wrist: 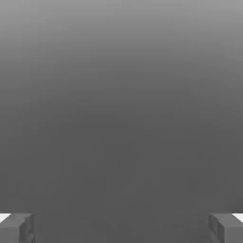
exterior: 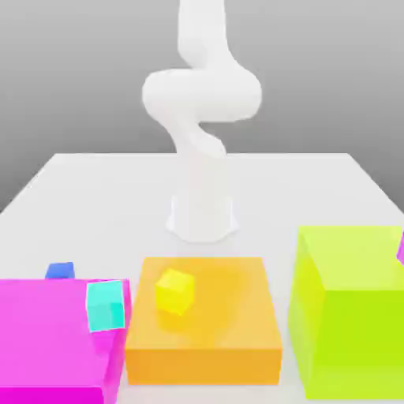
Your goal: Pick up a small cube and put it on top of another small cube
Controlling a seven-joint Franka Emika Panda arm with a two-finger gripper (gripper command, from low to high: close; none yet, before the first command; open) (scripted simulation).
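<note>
In the exterior view a small yellow cube [exterior: 174,290] lies on top of a wide orange block [exterior: 237,331]. A small cyan cube [exterior: 106,305] sits at the right edge of a big magenta block [exterior: 43,339]. A small blue cube [exterior: 60,271] rests on the table just behind that magenta block. My white arm [exterior: 201,102] rises from its base at the table's middle and bends upward. In the hand view my gripper [wrist: 121,228] is open, its grey fingertips [wrist: 16,228] far apart, with nothing between them and only a plain grey backdrop ahead.
A tall lime block [exterior: 351,316] stands at the exterior view's right, with a sliver of something magenta [exterior: 401,248] at its upper right edge. The three big blocks line the near side of the white table [exterior: 95,197]. The arm's base [exterior: 203,217] stands behind the orange block.
</note>
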